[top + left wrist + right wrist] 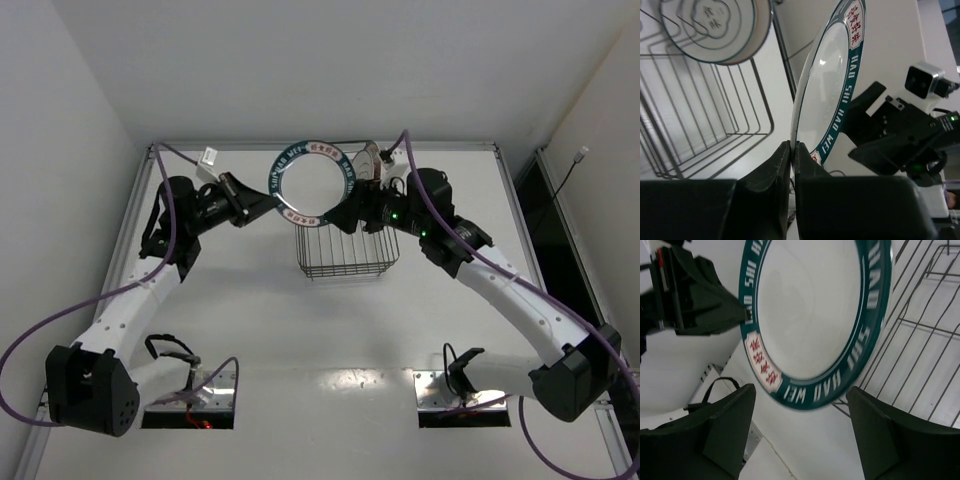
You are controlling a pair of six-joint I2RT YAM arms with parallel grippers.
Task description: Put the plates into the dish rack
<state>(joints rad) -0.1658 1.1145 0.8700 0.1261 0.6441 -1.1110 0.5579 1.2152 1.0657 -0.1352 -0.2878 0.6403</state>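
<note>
The white plate with the dark blue-green lettered rim [313, 180] is held upright in the air above the far left end of the dark wire dish rack [345, 255]. My left gripper [267, 197] is shut on its left rim; in the left wrist view the jaws [792, 150] pinch the edge of this plate [832, 85]. My right gripper [338, 217] is open just below the plate's lower right rim. In the right wrist view the plate [810, 310] hangs ahead of the open right gripper [800, 425], apart from both fingers. A pale plate with thin dark rings [715, 25] stands in the rack [705, 115]. The orange-centred plate is not visible.
Rack wires [925, 340] run along the right of the right wrist view. The ringed plate's edge shows at the rack's far end [366, 158]. White walls enclose the table on the left, back and right. Two openings sit in the table near the arm bases [190, 405].
</note>
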